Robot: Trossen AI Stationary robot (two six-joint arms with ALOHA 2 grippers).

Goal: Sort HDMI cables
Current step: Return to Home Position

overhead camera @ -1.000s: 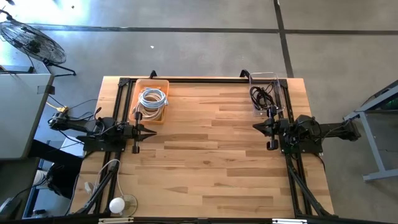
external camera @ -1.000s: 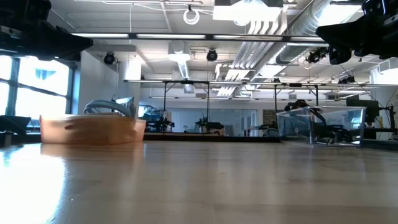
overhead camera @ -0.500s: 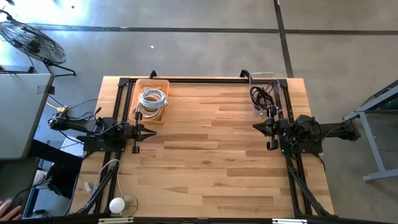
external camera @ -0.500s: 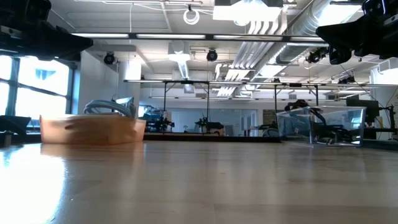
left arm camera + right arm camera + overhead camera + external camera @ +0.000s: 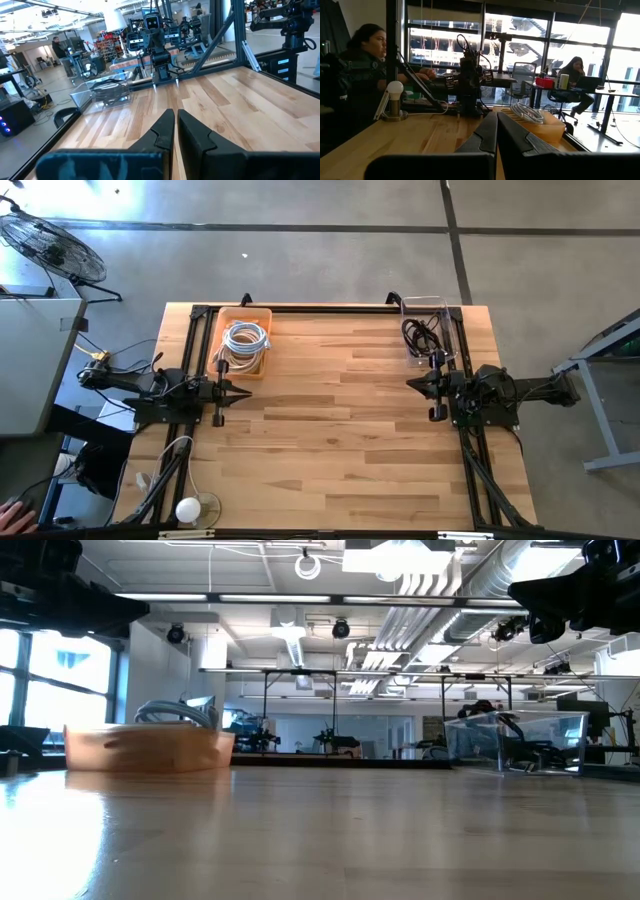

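L gripper closed, arm folded, pointing inward, R gripper mirrored opp.

Grey concrete floor, fan at far left; bright tall windows; ducts overhead.

The wooden table carried an orange bin at its far left corner and a transparent bin at the far right. A small bulb lamp stood on its near left edge.
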